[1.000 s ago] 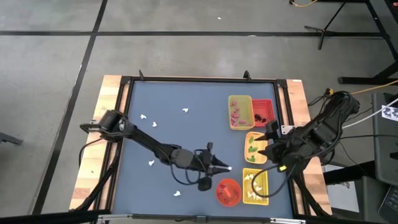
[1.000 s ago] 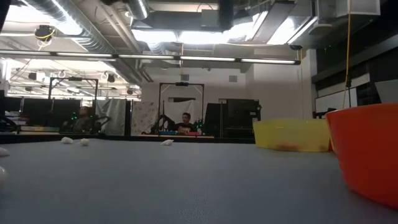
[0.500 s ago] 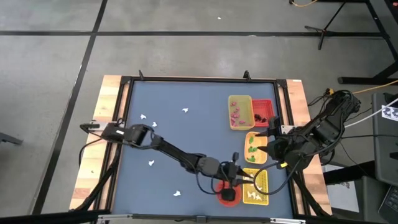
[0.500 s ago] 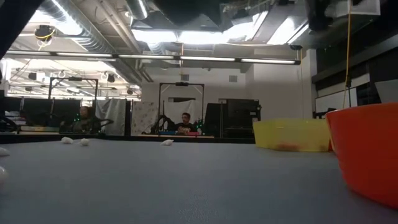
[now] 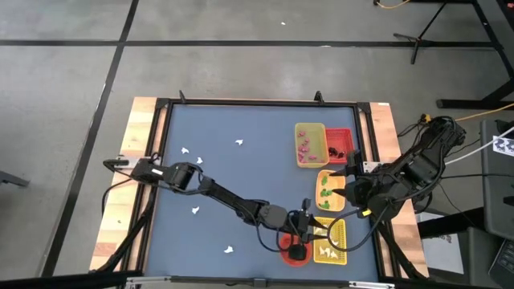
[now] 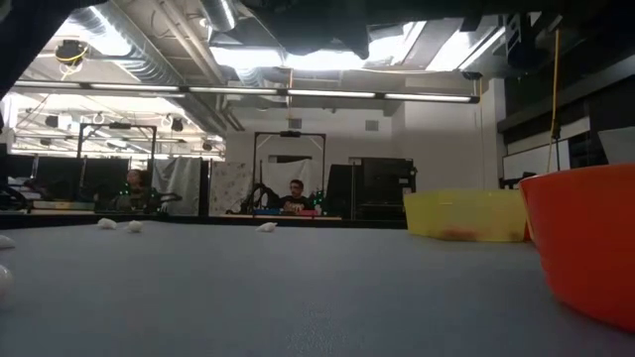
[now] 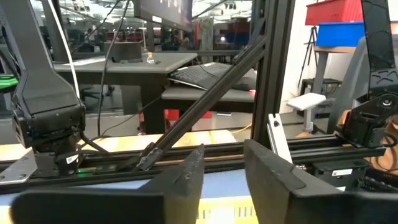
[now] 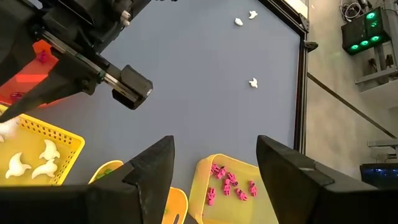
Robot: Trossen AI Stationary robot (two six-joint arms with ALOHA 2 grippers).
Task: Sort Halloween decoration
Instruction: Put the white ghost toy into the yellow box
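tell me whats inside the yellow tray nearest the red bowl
White ghost pieces lie in the yellow tray beside the red bowl. The left hand hangs over the tray's left edge, covering whatever sits beneath it.

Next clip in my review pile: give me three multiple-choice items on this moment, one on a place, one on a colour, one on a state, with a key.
1. Where is the left gripper?
A. over the yellow tray of white ghosts
B. over the loose ghosts on the mat
C. off the table

2. What colour is the tray holding the pink pieces?
A. red
B. yellow
C. blue

3. How are the right gripper's fingers?
A. shut on a ghost
B. shut, empty
C. apart, empty

Key: 1 A, the high view shows it at the yellow tray beside the round bowl; 2 B, the right wrist view shows a yellow rim; 3 C, there is a clear gap between the fingers.
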